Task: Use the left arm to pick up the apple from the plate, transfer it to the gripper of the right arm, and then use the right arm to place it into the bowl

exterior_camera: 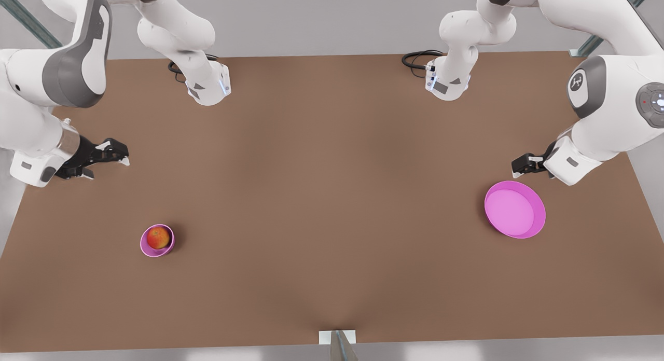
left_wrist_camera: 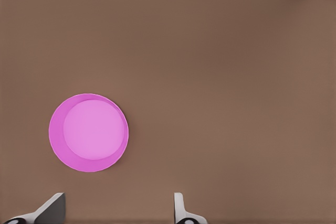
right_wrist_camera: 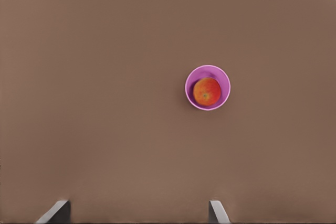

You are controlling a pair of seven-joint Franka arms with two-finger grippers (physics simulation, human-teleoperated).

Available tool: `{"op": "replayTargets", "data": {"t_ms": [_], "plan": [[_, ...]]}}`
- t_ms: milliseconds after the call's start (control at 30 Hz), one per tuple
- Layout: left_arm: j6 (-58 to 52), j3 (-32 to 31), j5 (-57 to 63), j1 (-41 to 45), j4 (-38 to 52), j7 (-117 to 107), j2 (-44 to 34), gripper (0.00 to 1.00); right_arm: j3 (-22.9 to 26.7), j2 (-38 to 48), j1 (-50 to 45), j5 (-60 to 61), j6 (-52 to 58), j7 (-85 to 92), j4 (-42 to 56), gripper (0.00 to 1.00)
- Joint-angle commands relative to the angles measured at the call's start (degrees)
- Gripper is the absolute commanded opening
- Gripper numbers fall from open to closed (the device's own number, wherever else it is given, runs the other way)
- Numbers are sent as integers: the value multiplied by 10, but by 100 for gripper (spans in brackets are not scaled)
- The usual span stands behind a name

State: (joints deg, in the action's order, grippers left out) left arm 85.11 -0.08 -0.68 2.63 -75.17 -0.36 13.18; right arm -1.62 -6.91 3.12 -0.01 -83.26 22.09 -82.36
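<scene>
**Apple in the bowl, both claws held apart and free**

In the front view, a brown desk (exterior_camera: 332,195) is seen from above. The apple (exterior_camera: 158,237) sits inside the small pink bowl (exterior_camera: 144,245), toward the front view's left. The large magenta plate (exterior_camera: 539,216) lies well apart from it, toward the front view's right, and nothing is carried on it. The right claw (exterior_camera: 115,152) is held at the front view's left edge, above the desk and away from the bowl; its fingers are spread and nothing is grasped. The left claw (exterior_camera: 521,166) is held at the front view's right, near the plate's rim but not touching it; whether its fingers are spread cannot be told from this view. The bases of both arms are mounted at the far edge of the desk, each with a black cable (exterior_camera: 417,57) coiled beside it.

In the left wrist view, the plate (left_wrist_camera: 58,140) is seen flat on the desk (left_wrist_camera: 220,77), bare inside. Two pale fingertips (left_wrist_camera: 50,208) of the left claw are seen set wide apart, with nothing between them.

In the right wrist view, the bowl (right_wrist_camera: 223,77) is seen upright on the desk (right_wrist_camera: 105,103) with the apple (right_wrist_camera: 207,92) resting in it. The fingertips (right_wrist_camera: 216,212) of the right claw are set wide apart and released, well away from the bowl.
</scene>
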Motion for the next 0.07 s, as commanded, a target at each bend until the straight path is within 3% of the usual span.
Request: {"op": "replayTargets", "data": {"t_ms": [0,33], "plan": [[1,0,1,0,0,-7,0,100,-4,14,7,-3,-75,-264,-30,100],[1,0,1,0,0,-7,0,100,-4,4,11,-3,-65,-260,-3,100]]}}
